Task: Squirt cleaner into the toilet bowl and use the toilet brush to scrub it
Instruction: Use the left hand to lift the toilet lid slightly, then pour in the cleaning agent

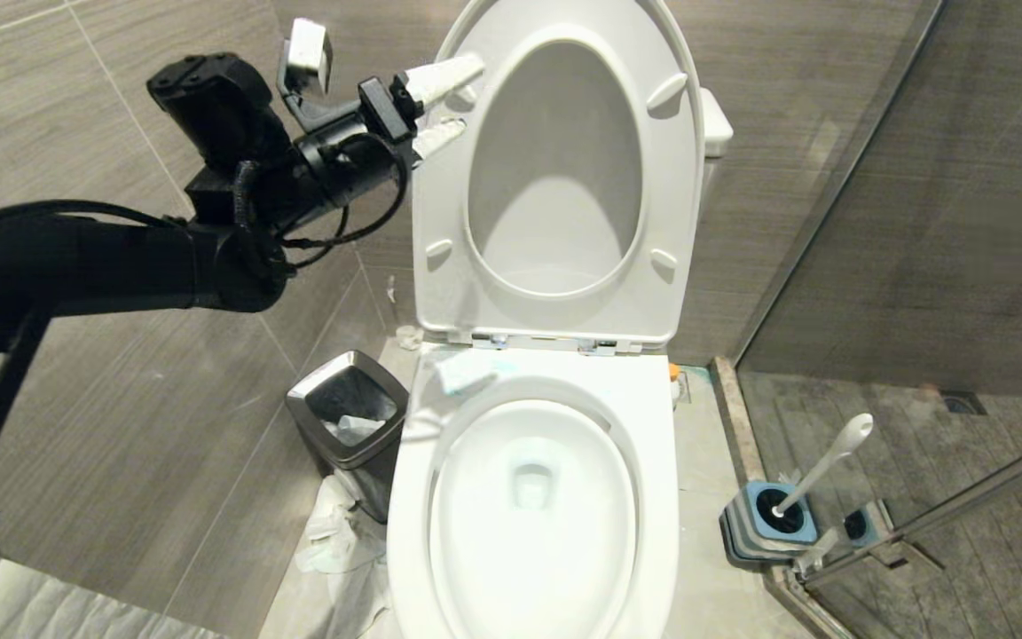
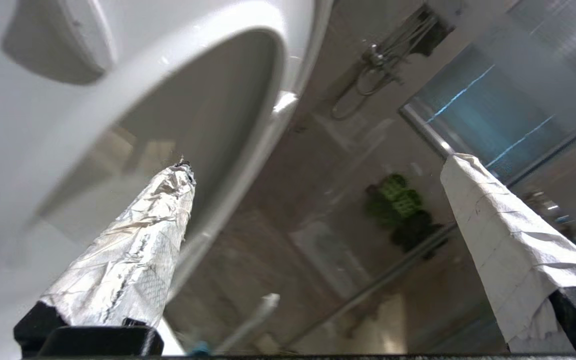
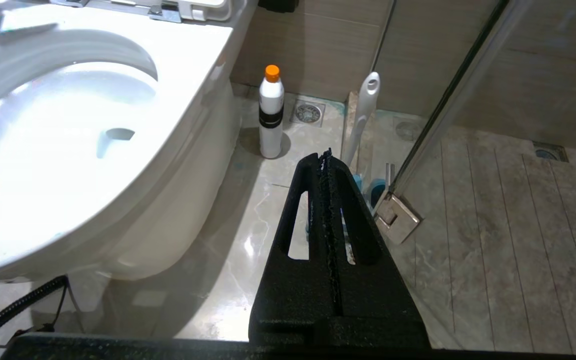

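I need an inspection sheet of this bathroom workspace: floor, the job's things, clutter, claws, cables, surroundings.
Surface: glossy tile floor, crumpled white paper lying beside the toilet.
Job's things: toilet bowl with seat and lid up, no blue liquid seen inside; cleaner bottle upright on the floor, orange cap on; toilet brush standing in its blue holder.
Clutter: steel-rimmed bin with paper inside.
Claws: left claw open, raised at the upright seat's edge, holding nothing; right claw shut, empty, low beside the bowl.
Cables: black cables looped on the left arm.
Surroundings: glass shower door, floor drain.
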You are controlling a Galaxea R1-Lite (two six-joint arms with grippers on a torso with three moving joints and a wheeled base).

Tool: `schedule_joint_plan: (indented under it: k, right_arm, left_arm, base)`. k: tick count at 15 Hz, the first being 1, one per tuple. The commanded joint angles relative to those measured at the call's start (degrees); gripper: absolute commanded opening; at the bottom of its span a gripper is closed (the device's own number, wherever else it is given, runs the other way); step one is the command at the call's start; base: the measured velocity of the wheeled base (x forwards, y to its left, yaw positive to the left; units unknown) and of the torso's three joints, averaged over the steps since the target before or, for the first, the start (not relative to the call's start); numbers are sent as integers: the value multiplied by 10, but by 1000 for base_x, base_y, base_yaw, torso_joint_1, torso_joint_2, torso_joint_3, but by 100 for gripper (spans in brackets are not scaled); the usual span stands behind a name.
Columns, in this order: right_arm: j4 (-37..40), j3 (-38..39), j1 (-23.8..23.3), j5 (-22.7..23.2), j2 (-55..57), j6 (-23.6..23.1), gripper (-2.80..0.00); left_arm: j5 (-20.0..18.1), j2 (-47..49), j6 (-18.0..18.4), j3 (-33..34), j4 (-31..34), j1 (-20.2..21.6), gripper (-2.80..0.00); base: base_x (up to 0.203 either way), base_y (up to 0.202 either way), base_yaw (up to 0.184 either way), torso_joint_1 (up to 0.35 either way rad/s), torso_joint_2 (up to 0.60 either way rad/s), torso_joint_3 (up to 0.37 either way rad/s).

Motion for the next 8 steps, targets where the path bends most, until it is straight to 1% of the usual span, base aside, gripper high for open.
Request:
schedule_joint_plan:
  k: [1, 3, 4, 5, 6, 8]
  right_arm:
    - [-1, 7, 0, 0, 0, 0, -280]
    - [-1, 7, 0, 0, 0, 0, -280]
    - [-1, 7, 0, 0, 0, 0, -280]
    - [-1, 7, 0, 0, 0, 0, -280]
    - [-1, 7, 0, 0, 0, 0, -280]
    - [0, 7, 0, 0, 0, 0, -280]
  left_arm:
    - [-3, -73, -23, 52, -1, -4, 0]
    - [-1, -127, -34, 106, 27, -12, 0]
    - [0, -152, -29, 118, 72, -14, 0]
    - [1, -171, 1, 124, 131, -14, 0]
    - [3, -179, 52, 126, 169, -13, 0]
    - [23, -204, 187, 129, 264, -13, 0]
  base:
    - [0, 0, 0, 0, 0, 0]
    - [0, 0, 0, 0, 0, 0]
    - [0, 0, 0, 0, 0, 0]
    - [0, 0, 0, 0, 0, 0]
    - [0, 0, 0, 0, 0, 0]
    - [0, 0, 0, 0, 0, 0]
